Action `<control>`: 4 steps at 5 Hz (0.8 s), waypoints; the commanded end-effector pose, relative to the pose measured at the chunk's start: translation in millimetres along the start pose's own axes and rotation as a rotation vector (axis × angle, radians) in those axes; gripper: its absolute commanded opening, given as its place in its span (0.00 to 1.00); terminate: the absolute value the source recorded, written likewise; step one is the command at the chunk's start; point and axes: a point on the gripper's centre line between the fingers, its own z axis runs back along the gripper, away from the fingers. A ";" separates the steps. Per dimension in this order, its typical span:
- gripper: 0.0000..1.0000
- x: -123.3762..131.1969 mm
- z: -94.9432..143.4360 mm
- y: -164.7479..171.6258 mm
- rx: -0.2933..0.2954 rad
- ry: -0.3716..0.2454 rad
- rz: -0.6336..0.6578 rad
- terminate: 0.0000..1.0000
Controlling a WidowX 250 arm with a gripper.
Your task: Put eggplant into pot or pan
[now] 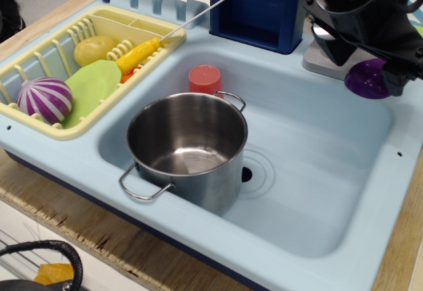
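Observation:
The purple eggplant [365, 81] lies on the back right rim of the sink, beside the grey faucet base [325, 63]. Only its left part shows; the rest and its green cap are hidden by the arm. My black gripper [388, 74] is low over the eggplant, with one dark finger [397, 83] in front of its right side. The jaws stand wide open. The shiny steel pot [188, 147] stands empty and upright in the left part of the sink basin, well to the left of the gripper.
A small red cup [205, 79] stands behind the pot. The yellow dish rack [30, 116] at left holds a purple-and-white striped ball [44, 99], a green plate [92, 87], a yellow potato [94, 49] and a yellow-handled utensil [139, 54]. The sink drain [246, 174] lies right of the pot.

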 end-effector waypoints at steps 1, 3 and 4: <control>1.00 12.6 -6.5 0.6 -0.021 -0.023 -0.010 0.00; 0.00 5.7 -13.4 -0.5 -0.018 -0.032 -0.001 0.00; 0.00 6.4 -2.7 -2.2 -0.004 -0.010 -0.007 0.00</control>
